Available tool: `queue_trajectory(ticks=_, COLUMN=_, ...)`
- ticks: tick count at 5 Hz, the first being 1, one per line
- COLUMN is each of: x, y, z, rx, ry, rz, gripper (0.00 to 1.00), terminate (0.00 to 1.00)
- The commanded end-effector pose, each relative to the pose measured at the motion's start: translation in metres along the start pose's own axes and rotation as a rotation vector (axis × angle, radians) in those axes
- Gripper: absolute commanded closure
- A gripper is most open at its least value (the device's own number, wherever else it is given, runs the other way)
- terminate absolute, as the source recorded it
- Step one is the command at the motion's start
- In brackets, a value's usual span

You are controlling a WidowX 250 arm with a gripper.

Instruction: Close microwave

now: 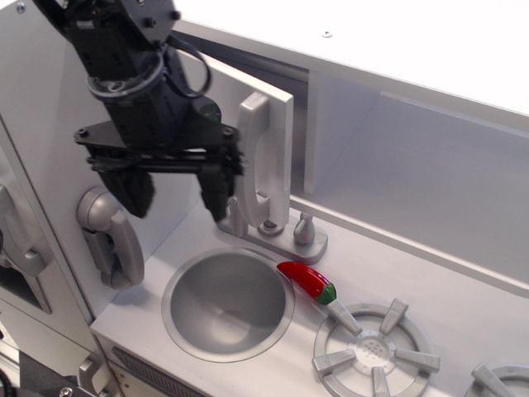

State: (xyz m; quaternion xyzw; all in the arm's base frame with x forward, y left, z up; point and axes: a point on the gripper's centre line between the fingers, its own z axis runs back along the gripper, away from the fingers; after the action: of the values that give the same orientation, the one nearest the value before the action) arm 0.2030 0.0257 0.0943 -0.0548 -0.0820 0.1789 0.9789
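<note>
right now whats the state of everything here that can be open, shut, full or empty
microwave door: nearly shut, its handle faces out
gripper: open, holding nothing, in front of the door
sink: empty
telephone handset: hung on the side wall
chili pepper: lying on the counter by the sink rim
burner: bare, nothing on it
shelf alcove: open, no door

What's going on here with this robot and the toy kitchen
A black robot arm is working on the white microwave door of a toy kitchen. Its hand hangs open in front of the door, left of the tall grey handle, gripping nothing. The door looks nearly shut. A red chili pepper lies beside the sink.
</note>
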Motion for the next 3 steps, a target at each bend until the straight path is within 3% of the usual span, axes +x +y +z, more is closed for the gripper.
queue_trajectory(ticks=1, x=0.044, y=0.033, z=0.021, rx=0.036, ry=-0.101, rz=0.123, gripper=0.0, terminate=0.0)
queue_trajectory(ticks=3, x=0.074, y=0.02, z=0.022, rx=0.023, ry=-0.14, rz=0.181, gripper=0.0, terminate=0.0)
